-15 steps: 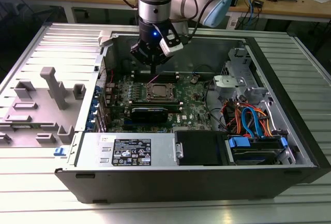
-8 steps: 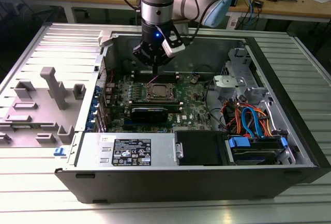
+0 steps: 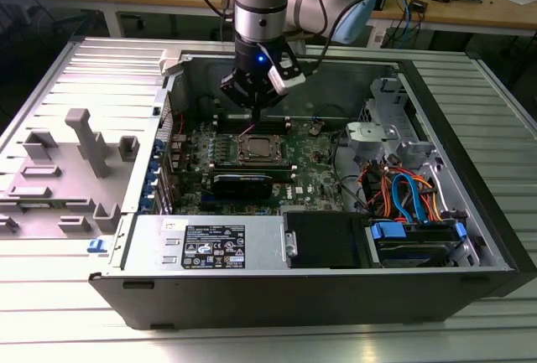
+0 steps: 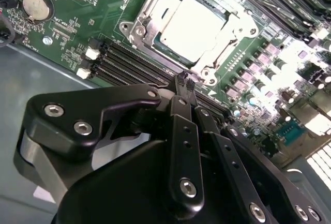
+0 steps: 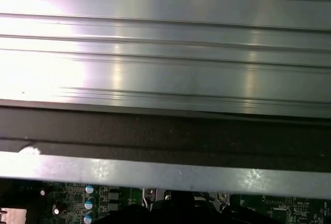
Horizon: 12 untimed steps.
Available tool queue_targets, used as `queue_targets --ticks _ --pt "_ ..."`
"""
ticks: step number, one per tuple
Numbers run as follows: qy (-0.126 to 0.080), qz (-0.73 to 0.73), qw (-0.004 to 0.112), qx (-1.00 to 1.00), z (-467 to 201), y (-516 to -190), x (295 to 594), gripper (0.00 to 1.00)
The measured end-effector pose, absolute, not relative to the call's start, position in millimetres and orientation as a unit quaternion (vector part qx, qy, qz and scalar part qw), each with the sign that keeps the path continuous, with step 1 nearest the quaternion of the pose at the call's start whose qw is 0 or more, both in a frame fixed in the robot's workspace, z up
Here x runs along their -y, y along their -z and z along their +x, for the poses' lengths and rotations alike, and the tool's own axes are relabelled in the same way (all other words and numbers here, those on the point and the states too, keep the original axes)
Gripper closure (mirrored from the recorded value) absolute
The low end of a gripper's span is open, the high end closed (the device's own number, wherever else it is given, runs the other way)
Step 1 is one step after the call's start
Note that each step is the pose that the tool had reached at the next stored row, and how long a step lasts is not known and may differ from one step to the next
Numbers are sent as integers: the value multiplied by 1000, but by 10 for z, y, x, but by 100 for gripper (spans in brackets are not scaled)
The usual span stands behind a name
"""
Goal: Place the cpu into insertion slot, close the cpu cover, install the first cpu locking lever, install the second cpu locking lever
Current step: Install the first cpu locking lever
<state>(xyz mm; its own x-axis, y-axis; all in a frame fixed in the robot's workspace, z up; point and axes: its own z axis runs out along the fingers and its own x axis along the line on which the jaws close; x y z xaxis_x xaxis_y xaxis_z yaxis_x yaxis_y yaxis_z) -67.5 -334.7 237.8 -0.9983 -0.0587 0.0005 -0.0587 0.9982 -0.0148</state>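
The cpu (image 4: pixel 194 22), a dull silvery square, lies flat in the insertion slot (image 4: pixel 132 29) on the green motherboard. The silvery cpu cover (image 4: pixel 239 27) lies down around it, framing its top. My gripper (image 4: pixel 184 81) hovers just off the socket's edge, over the black memory slots, with its thin black fingers together and nothing between them. In the exterior view the gripper (image 3: pixel 254 111) hangs inside the open computer case, just behind the cpu (image 3: pixel 258 147). I cannot make out the locking levers' position.
Long black memory slots (image 4: pixel 129 61) run beside the socket, with a coin battery (image 4: pixel 36 5) nearby. The case holds a power supply (image 3: pixel 210 246) in front and drive cables (image 3: pixel 403 195) at the exterior view's right. A grey fixture (image 3: pixel 84 141) stands on the left.
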Motion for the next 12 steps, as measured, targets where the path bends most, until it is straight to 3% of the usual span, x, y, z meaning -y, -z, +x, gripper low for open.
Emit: queue_targets --ticks 12 --pt "-9 29 0 1000 -539 -2264 3346 89"
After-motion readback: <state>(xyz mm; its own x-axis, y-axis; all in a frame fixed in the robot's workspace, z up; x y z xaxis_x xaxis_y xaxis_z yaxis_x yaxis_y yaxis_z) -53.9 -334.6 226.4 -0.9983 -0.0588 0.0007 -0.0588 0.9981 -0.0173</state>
